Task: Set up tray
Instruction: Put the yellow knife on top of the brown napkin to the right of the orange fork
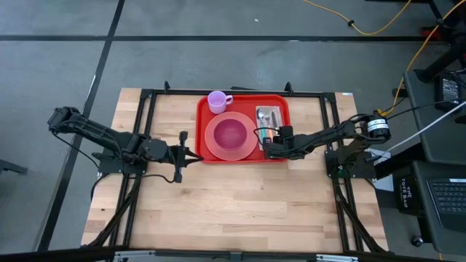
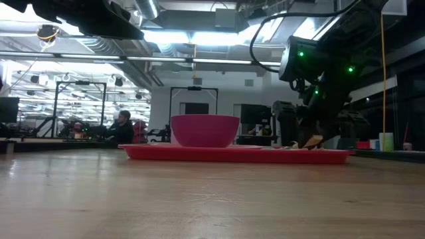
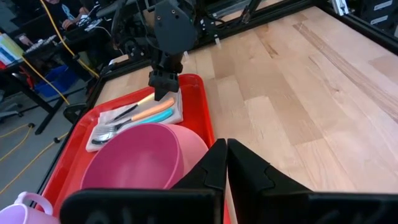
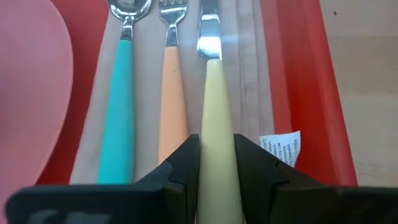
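Red tray (image 1: 244,156) sits flat on the wooden table (image 1: 233,204), toward the far edge, centred between the two arms. On it: pink plate (image 1: 211,149) with a magenta bowl (image 1: 231,134) on top, left half of tray; lilac mug (image 1: 217,101) at the tray's far left corner. Right part of tray holds a beige napkin (image 4: 245,56) with cutlery laid side by side lengthwise: teal-handled spoon (image 4: 121,93), orange-handled fork (image 4: 172,87), cream-handled knife (image 4: 214,106). Small white tag (image 4: 281,148) on the napkin edge beside the knife.

Right gripper (image 4: 216,163) is low over the near right part of the tray, fingers partly apart and set on either side of the knife handle, touching it on both sides; knife lies flat on the napkin. Same gripper seen from the left wrist view standing over the napkin's end.

Left gripper (image 3: 227,163) is high over the bare table just left of the tray, fingers closed together, holding nothing, pointed at the tray's left rim.

Person (image 2: 121,127) seated far back in the room.
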